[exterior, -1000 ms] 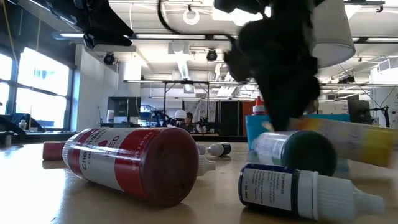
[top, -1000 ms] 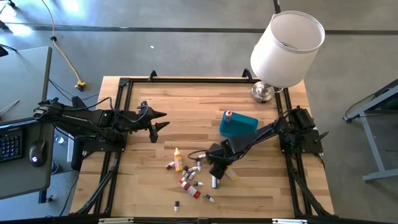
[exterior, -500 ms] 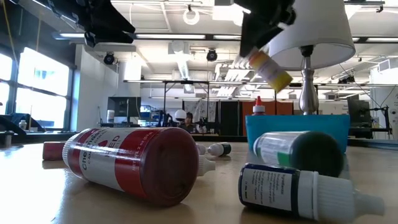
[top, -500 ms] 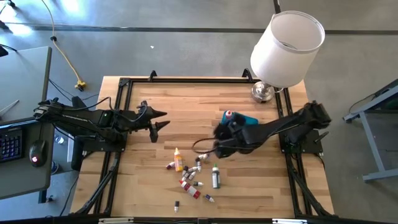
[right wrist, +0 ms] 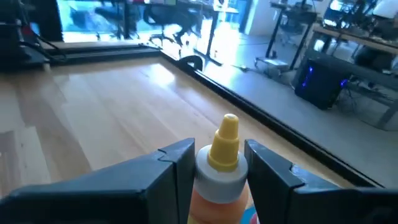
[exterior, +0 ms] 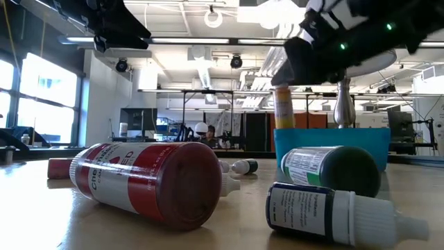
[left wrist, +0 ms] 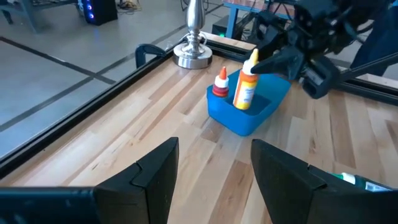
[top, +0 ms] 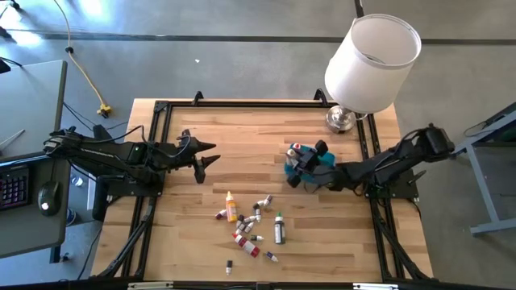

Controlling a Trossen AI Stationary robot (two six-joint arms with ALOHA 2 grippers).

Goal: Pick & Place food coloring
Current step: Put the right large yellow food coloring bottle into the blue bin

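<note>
The right gripper (top: 305, 163) is clamped on a yellow bottle (left wrist: 246, 84) just below its cap, holding it upright in the teal bin (left wrist: 249, 112) — its base is down inside the bin, beside a red-capped bottle (left wrist: 220, 84) already standing there. The right wrist view shows the two fingers (right wrist: 171, 167) pressed to either side of the bottle's white collar under a yellow tip.

The left gripper (top: 205, 155) hangs over the left side of the table (top: 242, 129), fingers parted and holding nothing.

The remaining bottles lie scattered at the near middle of the table: a second yellow one (top: 231, 206), a dark green one (top: 279, 229), red ones (top: 246, 246) and several small ones.

In the low view a red bottle (exterior: 149, 180) lies on its side, its white label showing the letters "Che" and "ED" — the rest of the print is hard to read. A dark bottle (exterior: 333, 212) with a white cap carries fine print too small to read.

A white-shaded lamp (top: 371, 64) stands at the far right corner.
</note>
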